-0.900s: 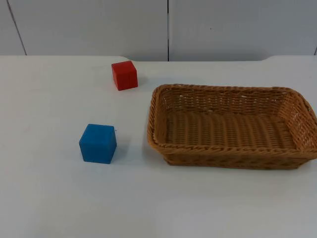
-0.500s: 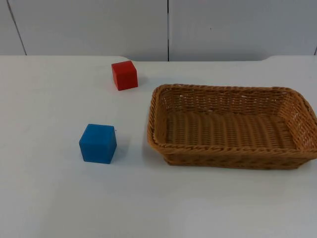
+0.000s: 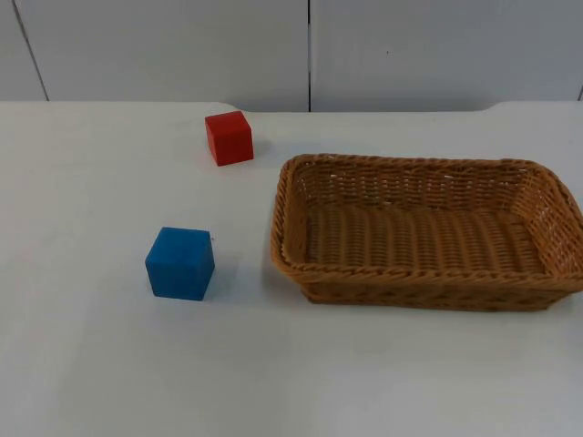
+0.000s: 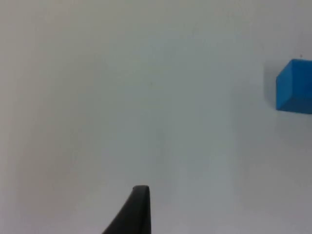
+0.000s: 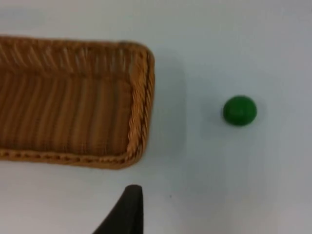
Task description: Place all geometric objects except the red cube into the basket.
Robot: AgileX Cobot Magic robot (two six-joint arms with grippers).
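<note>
1. Blue cube (image 3: 179, 263) sits upright on the white table (image 3: 91, 364), left of the basket (image 3: 424, 275) and apart from it, one edge turned slightly toward the camera; it has no long axis.
2. Green ball (image 5: 239, 110) lies on the table in the right wrist view, well apart from the basket's short end.
3. Basket is empty, its long axis running left to right across the table.
4. Red cube (image 3: 229, 137) stands near the far edge, behind the basket's left corner.
5. Left gripper (image 4: 134, 212) hovers over bare table near the blue cube; right gripper (image 5: 126, 209) hovers near the basket's corner. I cannot tell whether either is open.
</note>
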